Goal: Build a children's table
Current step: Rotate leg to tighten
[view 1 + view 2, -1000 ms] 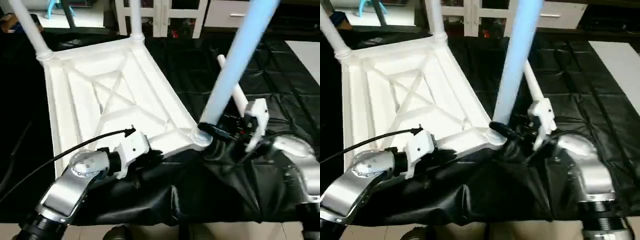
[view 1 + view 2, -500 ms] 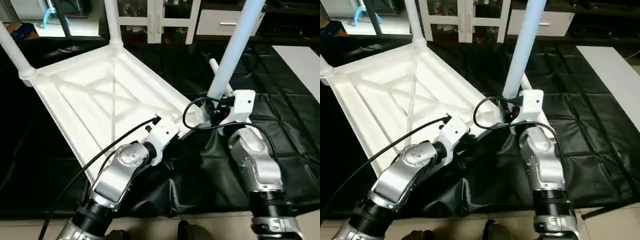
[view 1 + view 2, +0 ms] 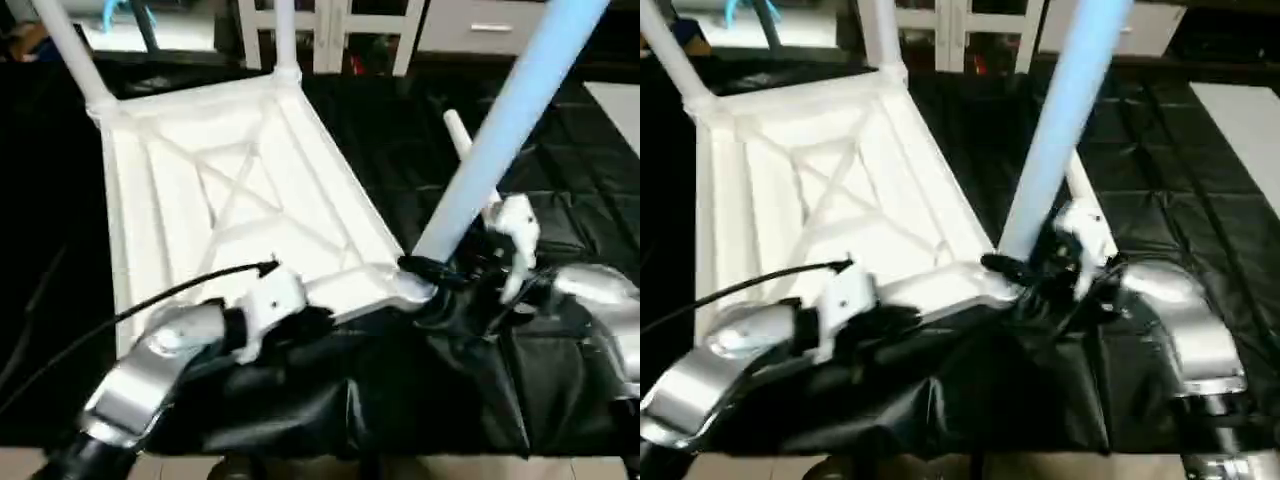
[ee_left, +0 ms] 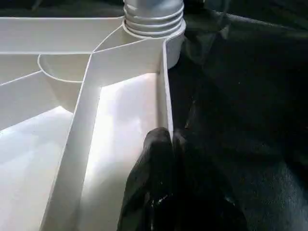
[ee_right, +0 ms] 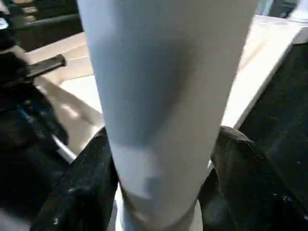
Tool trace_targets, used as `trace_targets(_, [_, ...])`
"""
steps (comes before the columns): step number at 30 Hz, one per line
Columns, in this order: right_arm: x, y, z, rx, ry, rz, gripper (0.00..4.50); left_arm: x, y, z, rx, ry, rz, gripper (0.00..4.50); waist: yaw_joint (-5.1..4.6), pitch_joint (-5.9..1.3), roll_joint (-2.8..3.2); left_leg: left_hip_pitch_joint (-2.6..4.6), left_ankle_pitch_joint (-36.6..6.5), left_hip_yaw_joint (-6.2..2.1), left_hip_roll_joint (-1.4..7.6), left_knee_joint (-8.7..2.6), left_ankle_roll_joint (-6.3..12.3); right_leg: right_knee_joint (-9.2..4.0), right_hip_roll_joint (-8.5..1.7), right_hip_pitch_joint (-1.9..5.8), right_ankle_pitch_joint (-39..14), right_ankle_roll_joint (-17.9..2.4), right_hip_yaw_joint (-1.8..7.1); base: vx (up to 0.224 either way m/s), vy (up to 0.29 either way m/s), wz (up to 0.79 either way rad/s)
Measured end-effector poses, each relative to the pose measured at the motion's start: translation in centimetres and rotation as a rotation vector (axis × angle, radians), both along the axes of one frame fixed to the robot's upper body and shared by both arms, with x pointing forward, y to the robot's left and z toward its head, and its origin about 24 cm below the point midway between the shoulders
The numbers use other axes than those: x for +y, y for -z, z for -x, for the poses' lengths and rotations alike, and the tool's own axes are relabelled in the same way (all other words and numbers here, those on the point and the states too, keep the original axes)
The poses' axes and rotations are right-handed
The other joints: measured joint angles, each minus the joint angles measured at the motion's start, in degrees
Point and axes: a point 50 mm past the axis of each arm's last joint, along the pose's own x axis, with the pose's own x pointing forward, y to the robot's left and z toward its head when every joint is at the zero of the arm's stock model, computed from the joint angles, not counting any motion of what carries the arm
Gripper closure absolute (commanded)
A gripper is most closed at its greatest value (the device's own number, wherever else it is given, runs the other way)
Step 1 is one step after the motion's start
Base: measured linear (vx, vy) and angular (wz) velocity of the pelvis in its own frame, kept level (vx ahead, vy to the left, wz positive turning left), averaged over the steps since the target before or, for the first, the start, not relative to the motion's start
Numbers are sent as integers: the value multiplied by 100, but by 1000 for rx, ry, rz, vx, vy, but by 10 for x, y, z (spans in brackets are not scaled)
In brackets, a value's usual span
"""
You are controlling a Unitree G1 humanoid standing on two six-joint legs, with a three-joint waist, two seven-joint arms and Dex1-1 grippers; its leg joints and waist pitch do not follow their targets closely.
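Two fingers of my left gripper (image 4: 166, 192) pinch the near rim of the upturned tabletop (image 3: 240, 190). My right gripper (image 5: 159, 192) straddles the near leg (image 3: 500, 130) at its corner socket; I can't tell if it grips. Beyond, a loose leg (image 3: 462, 140) lies on the black cloth (image 3: 400, 120), and two far legs (image 3: 285, 35) are cut off.

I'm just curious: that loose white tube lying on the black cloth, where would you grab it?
Grip the loose tube around its middle, coming down from above with fingers across it: it lies flat on the black cloth, round and slim, and its near end is behind my right gripper.
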Motion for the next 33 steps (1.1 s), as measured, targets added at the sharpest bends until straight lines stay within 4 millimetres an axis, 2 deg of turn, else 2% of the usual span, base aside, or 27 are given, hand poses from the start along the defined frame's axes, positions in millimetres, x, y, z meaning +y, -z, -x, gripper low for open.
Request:
trace_targets(8, [-1, 3, 1, 32, -30, -23, 246, 2, 0, 1, 1, -3, 5, 450, -38, 5, -5, -2, 6, 0, 8, 36, -8, 24, -1, -4, -4, 1, 4, 0, 0, 0])
trace_targets(17, [5, 7, -2, 39, 10, -68, 259, 3, 0, -1, -3, -18, 1, 450, -75, 5, -6, 3, 7, 3, 9, 40, -8, 32, -1, -2, -1, 0, 5, 0, 0, 0])
trace_targets(19, [9, 9, -5, 34, 68, -84, 259, 1, 0, -4, -14, -44, -4, 450, -86, 5, -6, 15, 8, 2, 9, 42, -13, 33, -1, 4, 4, -1, 5, 0, 0, 0])
trace_targets(21, [18, 13, -15, 22, 213, -119, 259, -8, 1, -12, -15, -102, -2, 450, -122, 3, -10, 28, 0, 0, 9, 42, -57, 30, -2, 14, 11, -6, 4, 0, 0, 0])
trace_targets(24, [34, 22, -27, 24, 472, -219, 259, -31, 1, -23, -9, -216, 16, 450, -155, 1, -12, 58, 3, -8, 7, 42, -73, 16, -2, 45, -12, 32, 2, 0, 0, 0])
trace_targets(25, [34, 22, -30, 20, 515, -221, 259, -34, 1, -24, -11, -232, 10, 450, -159, 1, -14, 58, 4, -9, 2, 42, -75, 11, -4, 46, -16, 38, 3, 0, 0, 0])
trace_targets(28, [52, 26, -43, 35, 716, -281, 259, -60, 3, -30, 27, -330, 52, 450, -204, -21, -45, 59, 4, -29, -20, 38, -77, -1, -10, 56, -25, 51, 8, 0, 0, 0])
trace_targets(30, [58, 27, -48, 20, 779, -277, 259, -67, 3, -31, 27, -336, 51, 450, -224, -26, -47, 56, 4, -57, -28, 33, -77, -39, -10, 59, -28, 58, -6, 0, 0, 0])
trace_targets(33, [59, 27, -48, 2, 769, -274, 259, -68, 4, -29, 16, -317, 48, 450, -224, -28, -50, 50, 4, -89, -34, 18, -77, -91, -1, 65, -28, 58, -19, 0, 0, 0])
